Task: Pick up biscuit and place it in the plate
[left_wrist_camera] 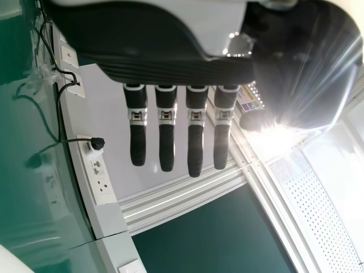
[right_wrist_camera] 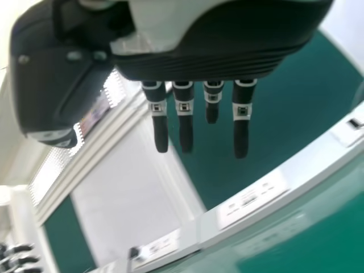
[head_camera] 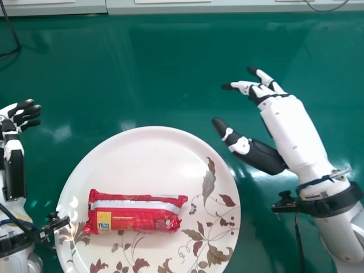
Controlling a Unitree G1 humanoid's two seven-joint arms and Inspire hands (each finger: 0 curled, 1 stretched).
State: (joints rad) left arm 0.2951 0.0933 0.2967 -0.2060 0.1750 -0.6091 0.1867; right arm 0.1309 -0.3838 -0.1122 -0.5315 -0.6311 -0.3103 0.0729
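Pale highlights glint on the glossy green bench (head_camera: 170, 68). In the left wrist view, a harsh white light (left_wrist_camera: 278, 136) flares.

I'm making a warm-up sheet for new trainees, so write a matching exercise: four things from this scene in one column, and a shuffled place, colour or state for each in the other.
Column one
1. Biscuit packet
2. Plate
3. Table
4. Right hand

Column two
A. Glossy green
B. Open, off to the plate's right
C. Red, lying on the plate
D. White with a leaf pattern

Pairs: 1-C, 2-D, 3-A, 4-B
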